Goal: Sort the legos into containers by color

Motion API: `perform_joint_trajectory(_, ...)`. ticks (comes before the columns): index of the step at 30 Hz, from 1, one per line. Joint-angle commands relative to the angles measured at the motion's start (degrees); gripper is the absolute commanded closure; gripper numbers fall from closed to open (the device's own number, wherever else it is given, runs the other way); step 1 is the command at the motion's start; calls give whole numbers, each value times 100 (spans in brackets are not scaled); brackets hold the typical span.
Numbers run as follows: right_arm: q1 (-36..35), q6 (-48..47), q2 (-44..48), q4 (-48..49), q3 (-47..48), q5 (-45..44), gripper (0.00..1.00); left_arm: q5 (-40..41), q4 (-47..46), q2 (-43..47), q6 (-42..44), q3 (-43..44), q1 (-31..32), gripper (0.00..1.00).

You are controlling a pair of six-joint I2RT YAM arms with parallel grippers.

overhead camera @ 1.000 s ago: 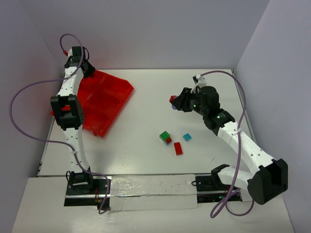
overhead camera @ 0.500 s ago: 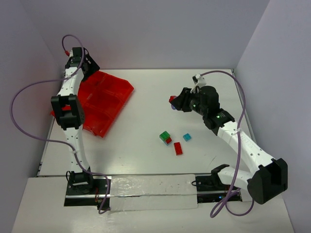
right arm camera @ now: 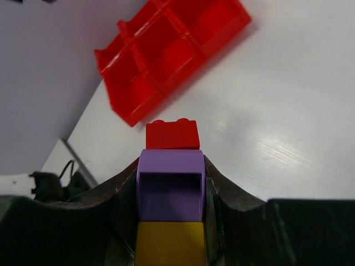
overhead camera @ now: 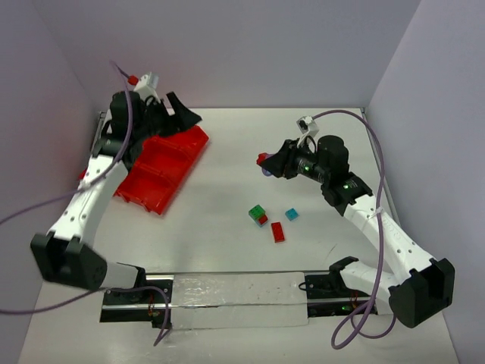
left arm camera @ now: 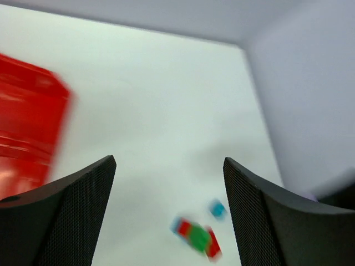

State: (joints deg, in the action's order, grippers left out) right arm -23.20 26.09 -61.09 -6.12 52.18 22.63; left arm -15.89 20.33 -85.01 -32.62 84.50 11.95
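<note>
The red tray [overhead camera: 163,171] of containers lies tilted at the far left of the table. My left gripper [overhead camera: 182,112] hangs open and holds nothing above the tray's far right corner. In the left wrist view, blurred, its gripper [left arm camera: 169,160] frames a green-on-red stack [left arm camera: 195,235] and a cyan brick [left arm camera: 217,209]. My right gripper [overhead camera: 267,161] is raised over the table's middle, shut on a stack of legos: red brick [right arm camera: 172,134], purple brick [right arm camera: 171,185], yellow brick [right arm camera: 170,244]. On the table lie the green-on-red stack [overhead camera: 258,214], a cyan brick [overhead camera: 292,214] and a red brick [overhead camera: 278,232].
Grey walls close the table on the left, far and right sides. In the right wrist view the tray [right arm camera: 177,55] lies ahead with its compartments facing the camera. The arm bases and a white strip line the near edge.
The left arm has lifted from the tray's far left corner and swung right over its far edge, its jaws opening. The right gripper has shifted slightly left with its stack.
</note>
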Motion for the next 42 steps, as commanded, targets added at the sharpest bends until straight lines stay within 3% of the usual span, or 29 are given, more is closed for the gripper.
perform_joint_trajectory(1, 9, 7, 162, 836, 146, 1653, 100, -2077, -1743, 915, 28, -1582, 331, 15)
perform_joint_trajectory(5, 9, 137, 149, 1374, 31, 2973, 100, -3375, -2282, 1174, 166, -2131, 793, 14)
perform_joint_trajectory(10, 0, 244, 201, 1730, -41, 3599, 100, -4531, -2917, 1147, -9, -2398, 1019, 13)
perform_joint_trajectory(15, -27, 141, 16, 1562, 117, 3642, 100, -4497, -2453, 960, 274, -2017, 1397, 11)
perform_joint_trajectory(23, -83, 122, -157, 1544, 185, 3569, 100, -4861, -3323, 1065, -315, -1996, 1511, 12)
perform_joint_trajectory(30, -143, 256, -238, 1729, 196, 3581, 100, -4438, -2241, 886, 355, -1530, 1891, 11)
perform_joint_trajectory(42, -339, 229, -250, 1658, 288, 3498, 100, -4271, -2188, 547, 352, -1379, 2067, 14)
